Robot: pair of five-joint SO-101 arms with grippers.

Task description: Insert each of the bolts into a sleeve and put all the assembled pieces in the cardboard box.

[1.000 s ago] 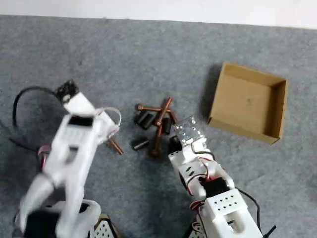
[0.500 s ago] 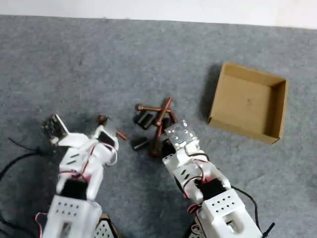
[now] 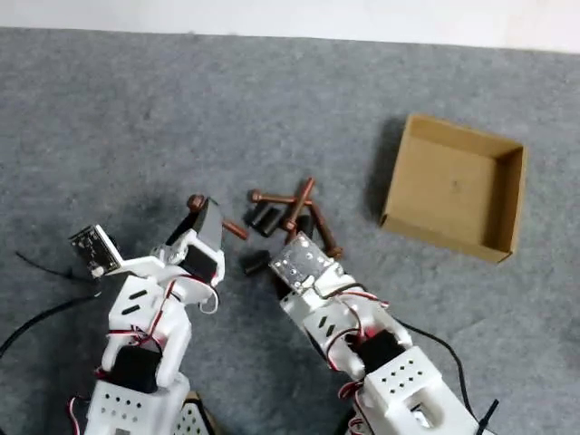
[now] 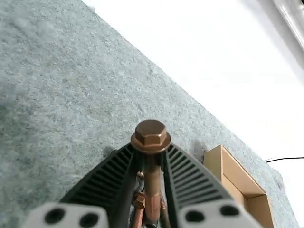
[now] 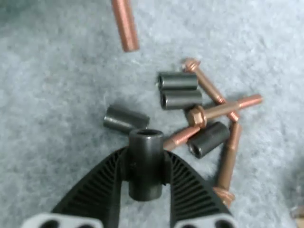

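**Now each hand is gripping one part over the grey tabletop**

Here the left hand [image 4: 151, 154] is clamping its ribbed black fingers [image 4: 109, 178] on the shaft of a copper bolt [image 4: 151, 135]. It is gripping just under the hexagonal head, and the head is sticking out beyond the fingertips. In the high view this hand [image 3: 205, 227] is hanging just to the left of the heap of parts. The bolt [image 3: 234, 229] is crossing it on a slant, with the head pointing away from the arm bases and the shaft end pointing toward the heap.

The right hand [image 5: 145, 164] is pressing its own fingers [image 5: 190, 185] on a black sleeve [image 5: 145, 142]. The sleeve is standing nearly upright between them, and its open end is facing the wrist camera. In the high view the right arm [image 3: 362, 335] is leaning in from below, and its front end is covering the near edge of the heap.

Just beyond the gripped sleeve, a loose sleeve [image 5: 126, 118] is lying alone on its side. Farther on, a pair of sleeves [image 5: 178, 80] is lying side by side and touching. One more sleeve [image 5: 208, 139] is resting against the loose bolts [image 5: 223, 108], which are crossing one another there.

The tabletop [image 3: 136, 109] is carrying all of this on a grey felt-like cover. The cardboard box [image 3: 444, 237] is sitting to the right of the heap with its open side up, well apart from both hands.
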